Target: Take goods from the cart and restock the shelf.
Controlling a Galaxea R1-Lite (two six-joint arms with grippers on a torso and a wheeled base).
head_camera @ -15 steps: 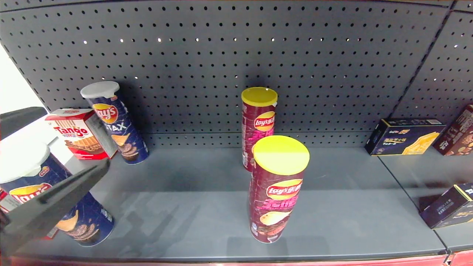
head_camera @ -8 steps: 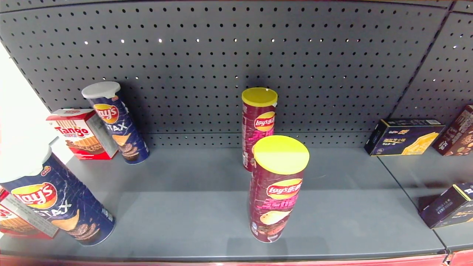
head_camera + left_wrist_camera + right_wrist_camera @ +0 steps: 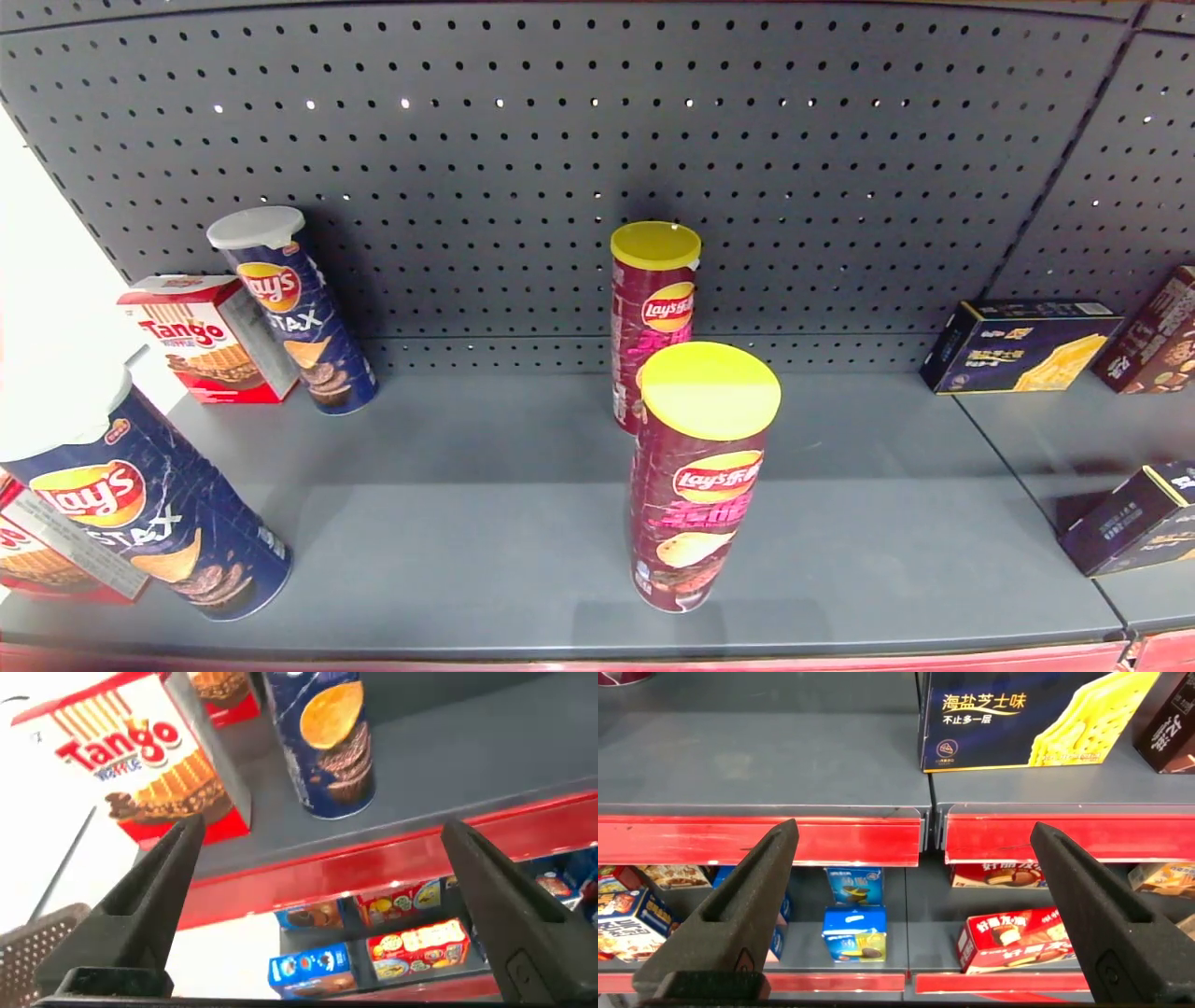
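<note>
The shelf [image 3: 485,532] carries four crisp cans, all upright. The front maroon can [image 3: 700,485], yellow-lidded, stands near the shelf's front edge at about the middle. The rear maroon can [image 3: 653,317] stands just behind it, close to the pegboard [image 3: 560,140]. On the robot's left, the rear blue can [image 3: 294,317] with a pale lid stands at the back, just beside a red wafer box [image 3: 201,341]. The front blue can [image 3: 149,513] stands at the front left corner, partly covering a second red box [image 3: 47,565] on its left. On the neighbouring shelf section to the right lie a dark blue biscuit box [image 3: 1022,345], a brown box [image 3: 1153,331] at the edge and another dark box [image 3: 1130,518] nearer the front. The left gripper [image 3: 322,831] hangs before the shelf's red edge strip [image 3: 374,863], lower than the front blue can, its fingers released and spread wide with nothing between them. The right gripper [image 3: 915,829] hangs before the red strip under the dark blue biscuit box, fingers likewise released and empty. Boxed goods [image 3: 854,933] sit on a lower shelf beyond it.
</note>
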